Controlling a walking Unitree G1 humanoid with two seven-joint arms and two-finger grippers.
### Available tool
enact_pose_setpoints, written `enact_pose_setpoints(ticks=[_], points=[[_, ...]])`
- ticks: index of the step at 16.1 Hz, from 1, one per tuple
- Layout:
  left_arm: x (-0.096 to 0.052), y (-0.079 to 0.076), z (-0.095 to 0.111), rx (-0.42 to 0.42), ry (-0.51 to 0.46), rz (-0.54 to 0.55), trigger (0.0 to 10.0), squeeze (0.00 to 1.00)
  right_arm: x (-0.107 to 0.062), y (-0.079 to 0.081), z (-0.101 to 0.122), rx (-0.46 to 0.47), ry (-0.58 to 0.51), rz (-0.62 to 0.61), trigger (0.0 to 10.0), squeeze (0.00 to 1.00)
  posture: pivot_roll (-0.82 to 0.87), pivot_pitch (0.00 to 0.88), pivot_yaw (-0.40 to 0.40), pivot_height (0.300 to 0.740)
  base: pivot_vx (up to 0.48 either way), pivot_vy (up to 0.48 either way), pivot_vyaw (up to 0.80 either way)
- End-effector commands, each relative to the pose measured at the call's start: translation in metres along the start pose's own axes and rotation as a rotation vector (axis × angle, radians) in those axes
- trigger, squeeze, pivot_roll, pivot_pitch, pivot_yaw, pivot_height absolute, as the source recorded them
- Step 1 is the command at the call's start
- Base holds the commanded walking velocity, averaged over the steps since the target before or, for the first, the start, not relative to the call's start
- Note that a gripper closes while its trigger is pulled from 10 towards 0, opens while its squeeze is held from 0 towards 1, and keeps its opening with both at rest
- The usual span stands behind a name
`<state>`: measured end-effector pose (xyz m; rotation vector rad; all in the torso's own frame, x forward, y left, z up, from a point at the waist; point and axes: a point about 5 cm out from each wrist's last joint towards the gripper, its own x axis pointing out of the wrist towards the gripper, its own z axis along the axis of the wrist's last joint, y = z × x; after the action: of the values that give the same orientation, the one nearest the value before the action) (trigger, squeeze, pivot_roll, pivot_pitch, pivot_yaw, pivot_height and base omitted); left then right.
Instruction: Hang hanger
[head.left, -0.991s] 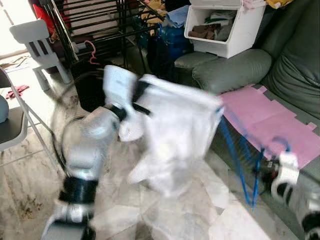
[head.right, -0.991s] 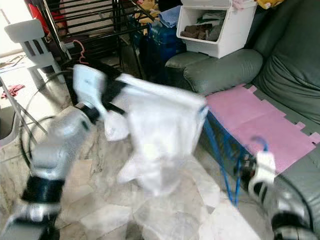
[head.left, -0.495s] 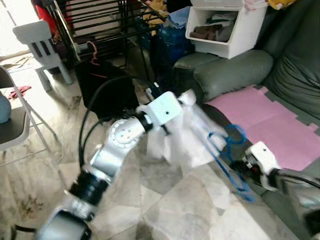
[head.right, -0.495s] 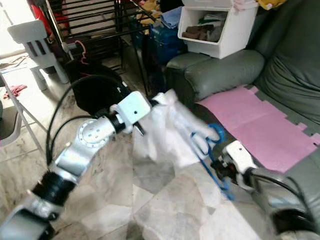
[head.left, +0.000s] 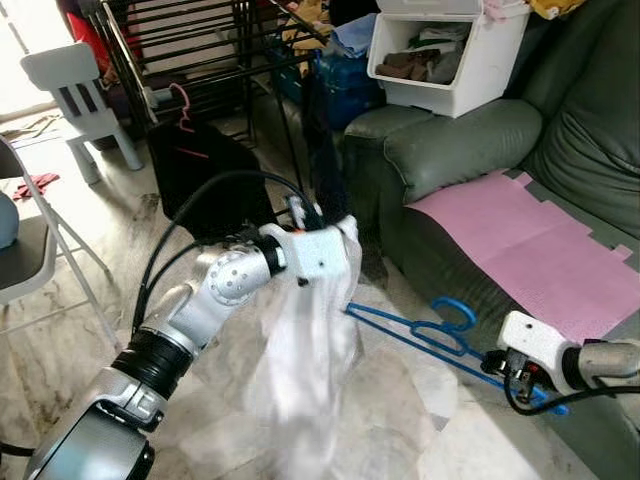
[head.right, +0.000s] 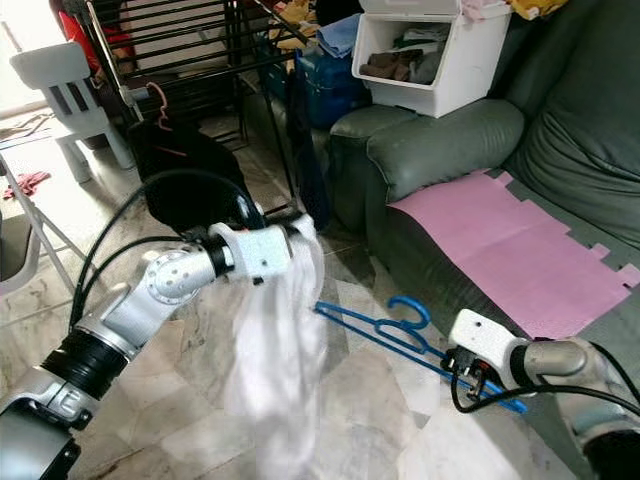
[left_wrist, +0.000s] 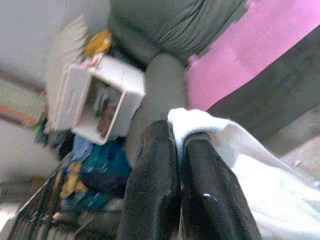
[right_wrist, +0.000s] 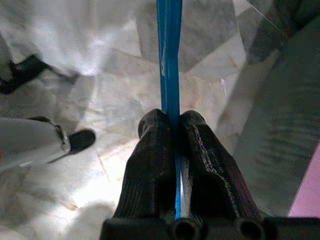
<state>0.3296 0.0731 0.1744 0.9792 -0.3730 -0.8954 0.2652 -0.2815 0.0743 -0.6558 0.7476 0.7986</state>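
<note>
A white garment (head.left: 305, 340) hangs limp from my left gripper (head.left: 322, 222), which is shut on its top edge above the marble floor. In the left wrist view the black fingers (left_wrist: 202, 165) pinch the white cloth (left_wrist: 240, 165). A blue plastic hanger (head.left: 415, 328) is held low and nearly level to the right of the garment, its far tip close to the cloth. My right gripper (head.left: 497, 366) is shut on the hanger's near end. In the right wrist view the hanger's blue bar (right_wrist: 169, 55) runs out from between the fingers (right_wrist: 150, 150).
A black drying rack (head.left: 200, 45) stands at the back, with a dark garment on a pink hanger (head.left: 198, 165) below it. A grey-green sofa (head.left: 455, 140) with a pink mat (head.left: 520, 240) is on the right, a white bin (head.left: 455, 55) on its arm. Two chairs (head.left: 75, 85) stand left.
The garment was spread out beside the hanger; now it hangs straight down from my left gripper, apart from the hanger. My right gripper has turned the hanger.
</note>
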Motion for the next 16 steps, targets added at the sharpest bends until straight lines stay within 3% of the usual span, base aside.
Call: enact_pose_setpoints(ticks=[1, 6, 7, 8, 9, 10, 11, 12, 15, 16], points=[[0.002, -0.006, 0.02, -0.029, -0.111, -0.04, 10.0, 0.0, 0.012, 0.002, 0.006, 0.032, -0.025, -0.03, 10.0, 0.0, -0.13, 0.0, 0.057, 0.74, 0.0, 0.0, 0.0], [0.011, -0.024, 0.07, -0.265, -0.321, -0.078, 10.0, 0.0, 0.034, 0.007, 0.019, 0.068, -0.091, -0.088, 10.0, 0.0, -0.13, 0.0, 0.056, 0.74, 0.0, 0.0, 0.0], [0.012, -0.027, 0.072, -0.257, -0.324, -0.091, 10.0, 0.0, 0.036, 0.007, 0.022, 0.066, -0.102, -0.083, 10.0, 0.0, -0.13, 0.0, 0.055, 0.74, 0.0, 0.0, 0.0], [0.013, -0.034, 0.073, -0.181, -0.326, -0.132, 10.0, 0.0, 0.036, 0.004, 0.026, 0.074, -0.114, -0.113, 10.0, 0.0, -0.13, 0.0, 0.055, 0.74, 0.0, 0.0, 0.0], [0.014, -0.039, 0.073, -0.194, -0.322, -0.147, 10.0, 0.0, 0.035, -0.005, 0.029, 0.07, -0.126, -0.185, 10.0, 0.0, -0.13, 0.0, 0.057, 0.74, 0.0, 0.0, 0.0], [0.014, -0.044, 0.075, -0.19, -0.322, -0.185, 10.0, 0.0, 0.029, -0.028, 0.038, 0.16, -0.174, -0.387, 10.0, 0.0, -0.13, 0.0, 0.057, 0.74, 0.0, 0.0, 0.0], [0.014, -0.044, 0.074, -0.206, -0.311, -0.179, 10.0, 0.0, 0.026, -0.035, 0.041, 0.177, -0.201, -0.442, 10.0, 0.0, -0.13, 0.0, 0.058, 0.74, 0.0, 0.0, 0.0], [0.013, -0.044, 0.067, -0.175, -0.274, -0.179, 10.0, 0.0, 0.017, -0.048, 0.045, 0.245, -0.257, -0.548, 10.0, 0.0, -0.13, 0.0, 0.058, 0.74, 0.0, 0.0, 0.0], [0.01, -0.035, 0.026, -0.128, -0.067, -0.103, 10.0, 0.0, 0.005, -0.059, 0.038, 0.297, -0.266, -0.654, 10.0, 0.0, -0.13, 0.0, 0.059, 0.74, 0.0, 0.0, 0.0], [0.006, -0.031, 0.007, -0.118, 0.012, -0.073, 10.0, 0.0, 0.001, -0.063, 0.036, 0.406, -0.306, -0.68, 10.0, 0.0, -0.14, 0.0, 0.061, 0.74, 0.0, 0.0, 0.0]])
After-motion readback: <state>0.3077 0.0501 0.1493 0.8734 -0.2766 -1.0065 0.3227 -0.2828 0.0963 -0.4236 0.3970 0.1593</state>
